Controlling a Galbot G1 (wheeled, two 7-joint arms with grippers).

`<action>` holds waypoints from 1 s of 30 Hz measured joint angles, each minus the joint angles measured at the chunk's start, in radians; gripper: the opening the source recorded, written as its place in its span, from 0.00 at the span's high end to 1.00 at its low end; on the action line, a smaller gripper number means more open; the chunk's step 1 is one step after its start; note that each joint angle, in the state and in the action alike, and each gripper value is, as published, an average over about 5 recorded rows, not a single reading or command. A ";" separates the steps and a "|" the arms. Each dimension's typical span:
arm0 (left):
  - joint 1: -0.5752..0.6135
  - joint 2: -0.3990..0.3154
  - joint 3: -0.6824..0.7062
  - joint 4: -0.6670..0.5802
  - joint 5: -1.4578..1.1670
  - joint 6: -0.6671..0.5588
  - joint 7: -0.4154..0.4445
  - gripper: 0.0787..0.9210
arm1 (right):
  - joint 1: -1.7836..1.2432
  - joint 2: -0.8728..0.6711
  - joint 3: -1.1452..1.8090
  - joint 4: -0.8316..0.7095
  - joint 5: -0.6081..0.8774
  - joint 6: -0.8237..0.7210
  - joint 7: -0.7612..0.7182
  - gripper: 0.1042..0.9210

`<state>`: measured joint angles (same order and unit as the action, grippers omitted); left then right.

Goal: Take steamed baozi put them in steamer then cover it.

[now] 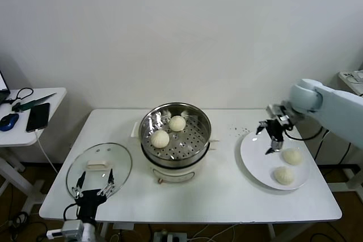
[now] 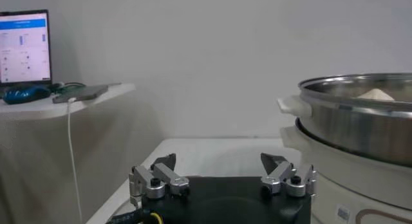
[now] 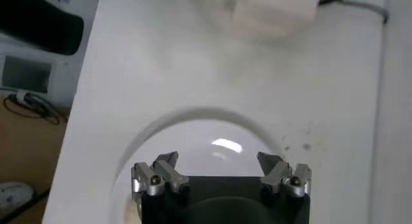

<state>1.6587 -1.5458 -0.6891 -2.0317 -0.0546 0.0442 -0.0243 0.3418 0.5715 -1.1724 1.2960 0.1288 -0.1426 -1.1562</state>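
The steel steamer (image 1: 176,131) sits mid-table on its white base and holds two baozi (image 1: 177,123) (image 1: 160,138). Two more baozi (image 1: 292,156) (image 1: 284,175) lie on a white plate (image 1: 255,152) at the right. My right gripper (image 1: 266,140) hangs open and empty above the plate's inner side, beside the farther bun; its wrist view shows the gripper (image 3: 219,164) over bare plate (image 3: 193,136). The glass cover (image 1: 99,165) rests flat at the front left. My left gripper (image 1: 95,182) stands open at the cover's near edge; in its wrist view the gripper (image 2: 220,164) faces the wall, with the steamer (image 2: 360,119) off to the right.
A side table at the far left carries a phone (image 1: 38,116), a mouse (image 1: 8,121) and cables; a laptop screen (image 2: 24,55) shows there too. Small dark specks (image 1: 238,130) lie on the table between steamer and plate. A wall stands close behind the table.
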 measured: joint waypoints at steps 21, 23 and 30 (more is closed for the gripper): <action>0.004 0.001 -0.006 0.021 0.009 -0.006 0.005 0.12 | -0.254 -0.026 0.143 -0.095 -0.173 0.020 -0.001 0.12; 0.006 0.000 -0.004 0.024 0.013 -0.010 0.006 0.12 | -0.264 -0.018 0.151 -0.103 -0.180 0.020 -0.001 0.12; 0.013 -0.005 0.005 0.032 0.028 -0.019 0.008 0.12 | -0.282 0.018 0.165 -0.131 -0.198 0.023 -0.005 0.12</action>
<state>1.6714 -1.5509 -0.6844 -1.9999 -0.0266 0.0251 -0.0162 0.0602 0.5900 -1.0071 1.1652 -0.0693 -0.1201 -1.1616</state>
